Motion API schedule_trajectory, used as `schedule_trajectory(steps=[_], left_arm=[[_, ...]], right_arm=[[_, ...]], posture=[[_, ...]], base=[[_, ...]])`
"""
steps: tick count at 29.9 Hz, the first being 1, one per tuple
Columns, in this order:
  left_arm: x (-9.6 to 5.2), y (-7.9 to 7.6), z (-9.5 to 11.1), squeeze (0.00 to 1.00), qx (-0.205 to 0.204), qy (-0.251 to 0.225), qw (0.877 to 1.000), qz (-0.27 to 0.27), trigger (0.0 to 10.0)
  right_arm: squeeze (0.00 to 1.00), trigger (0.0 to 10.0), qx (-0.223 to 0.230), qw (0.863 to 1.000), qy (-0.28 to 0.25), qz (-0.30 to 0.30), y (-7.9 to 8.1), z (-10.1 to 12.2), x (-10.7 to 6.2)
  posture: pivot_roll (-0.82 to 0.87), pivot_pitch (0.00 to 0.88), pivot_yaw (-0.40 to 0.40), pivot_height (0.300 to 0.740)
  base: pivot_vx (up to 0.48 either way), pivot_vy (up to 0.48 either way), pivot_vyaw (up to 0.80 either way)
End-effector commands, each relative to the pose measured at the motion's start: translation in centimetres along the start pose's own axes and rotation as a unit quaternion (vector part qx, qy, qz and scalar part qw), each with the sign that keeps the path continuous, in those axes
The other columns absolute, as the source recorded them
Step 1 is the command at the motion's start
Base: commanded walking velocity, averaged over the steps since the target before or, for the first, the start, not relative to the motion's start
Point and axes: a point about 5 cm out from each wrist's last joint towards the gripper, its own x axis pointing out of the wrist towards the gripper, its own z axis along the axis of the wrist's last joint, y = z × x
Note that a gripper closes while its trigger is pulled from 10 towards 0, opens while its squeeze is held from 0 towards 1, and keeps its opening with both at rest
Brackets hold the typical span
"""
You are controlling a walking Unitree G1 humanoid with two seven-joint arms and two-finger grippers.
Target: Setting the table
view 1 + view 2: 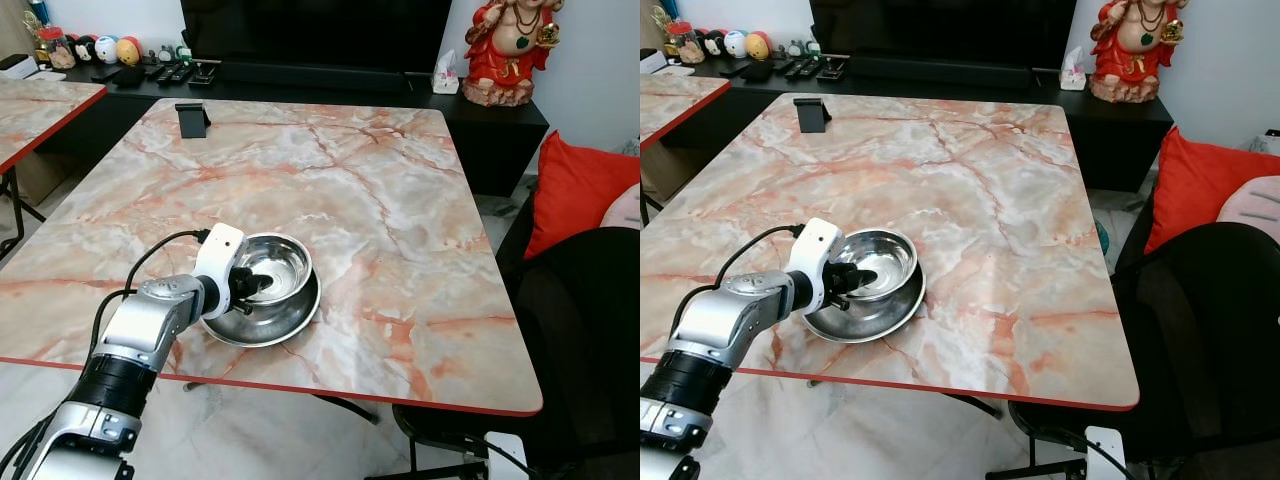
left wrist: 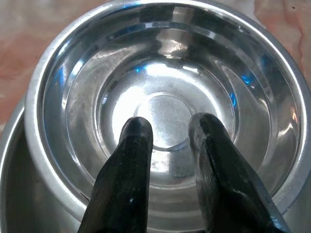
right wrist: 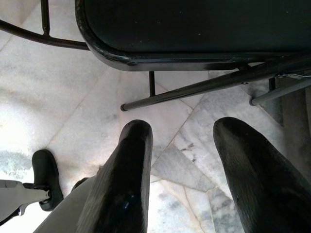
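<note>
A shiny steel bowl (image 1: pixel 288 258) rests inside a wider steel plate (image 1: pixel 295 318) near the front left edge of the marble table (image 1: pixel 400 200). My left gripper (image 1: pixel 262 285) reaches over the bowl's near rim, its two black fingers (image 2: pixel 138 133) a little apart. In the left wrist view the fingertips hang over the bowl's bottom (image 2: pixel 167 104) with nothing between them. My right gripper (image 3: pixel 182 128) hangs open over the tiled floor, next to a black chair's seat (image 3: pixel 194 24) and legs.
A small black stand (image 1: pixel 191 118) sits at the table's far left. A black chair (image 1: pixel 585 340) and a red cushion (image 1: pixel 580 190) are close to the table's right side. A dark console with a red statue (image 1: pixel 505 50) lies behind. Another marble table (image 1: pixel 30 110) is at the left.
</note>
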Motion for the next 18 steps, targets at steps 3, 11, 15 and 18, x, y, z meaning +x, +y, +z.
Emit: schedule_trajectory(steps=[3,11,15,18], left_arm=[[-0.1,0.1,0.4,0.0,0.013,0.011,1.0,0.005,10.0],[-0.8,0.4,0.8,0.0,0.029,0.02,0.999,-0.003,10.0],[-1.1,0.9,1.2,0.0,0.037,0.017,0.999,0.0,10.0],[-1.2,0.9,1.4,0.0,0.037,0.017,0.999,-0.002,10.0]], right_arm=[[0.0,10.0,0.005,1.0,0.002,-0.002,-0.1,0.0,0.0],[0.0,10.0,0.002,1.0,0.003,-0.001,-0.1,0.0,0.0],[0.0,10.0,0.002,1.0,0.003,-0.001,-0.1,0.0,0.0],[0.0,10.0,0.001,1.0,0.003,0.0,-0.1,0.0,0.0]], posture=[[0.1,0.0,-0.016,0.727],[0.12,0.0,-0.02,0.727],[0.12,0.0,-0.021,0.727],[0.12,0.0,-0.02,0.727]], base=[[0.0,0.0,0.0],[0.0,0.0,0.0],[0.0,0.0,0.0],[0.0,0.0,0.0]])
